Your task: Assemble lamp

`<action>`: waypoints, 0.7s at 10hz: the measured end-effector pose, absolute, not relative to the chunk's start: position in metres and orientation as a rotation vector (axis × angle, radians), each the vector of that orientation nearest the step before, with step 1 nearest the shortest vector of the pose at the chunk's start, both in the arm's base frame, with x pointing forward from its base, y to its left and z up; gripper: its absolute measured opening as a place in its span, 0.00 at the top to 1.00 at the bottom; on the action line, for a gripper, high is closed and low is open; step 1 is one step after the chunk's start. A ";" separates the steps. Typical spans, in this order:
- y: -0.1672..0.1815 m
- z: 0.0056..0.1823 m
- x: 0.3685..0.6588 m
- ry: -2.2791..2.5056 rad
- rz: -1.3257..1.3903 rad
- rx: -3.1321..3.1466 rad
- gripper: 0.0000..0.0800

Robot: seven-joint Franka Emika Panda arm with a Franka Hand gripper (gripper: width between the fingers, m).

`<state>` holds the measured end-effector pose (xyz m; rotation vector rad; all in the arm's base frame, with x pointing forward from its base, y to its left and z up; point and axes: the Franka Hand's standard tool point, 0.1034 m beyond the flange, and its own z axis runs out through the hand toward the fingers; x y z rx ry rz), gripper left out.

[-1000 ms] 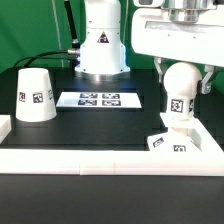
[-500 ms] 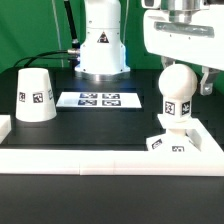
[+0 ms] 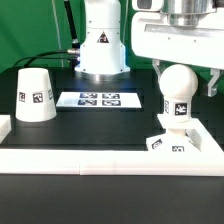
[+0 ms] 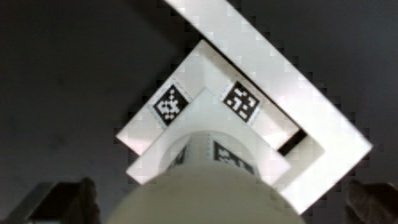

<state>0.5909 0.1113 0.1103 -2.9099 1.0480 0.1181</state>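
Note:
The white ball-shaped bulb [image 3: 177, 95] stands upright by its stem on the small blocky base [image 3: 168, 141], which sits in the front corner at the exterior view's right. My gripper [image 3: 186, 78] is over the bulb, open, with a finger on each side and a gap to each. In the wrist view the bulb [image 4: 210, 185] fills the space between the dark fingers [image 4: 63, 200], and the tagged base [image 4: 199, 110] lies beyond it. The cone-shaped shade [image 3: 35, 95] stands alone at the exterior view's left.
The marker board [image 3: 98, 99] lies flat in the middle at the back. A raised white wall [image 3: 100, 160] runs along the front and turns the corner to the right of the base [image 4: 267, 60]. The robot's white body [image 3: 102, 40] stands at the back.
The finger at the exterior view's right has moved away from the bulb, so the gripper is wider open. The bulb has stayed upright on the base.

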 end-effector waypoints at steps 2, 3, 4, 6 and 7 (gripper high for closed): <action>0.111 0.110 0.592 0.772 0.112 -2.990 0.13; 0.111 0.110 0.592 0.652 0.110 -3.015 0.13; 0.111 0.110 0.592 0.566 0.108 -3.031 0.13; 0.111 0.109 0.592 0.287 0.100 -3.064 0.13; 0.110 0.109 0.592 0.098 0.092 -3.082 0.13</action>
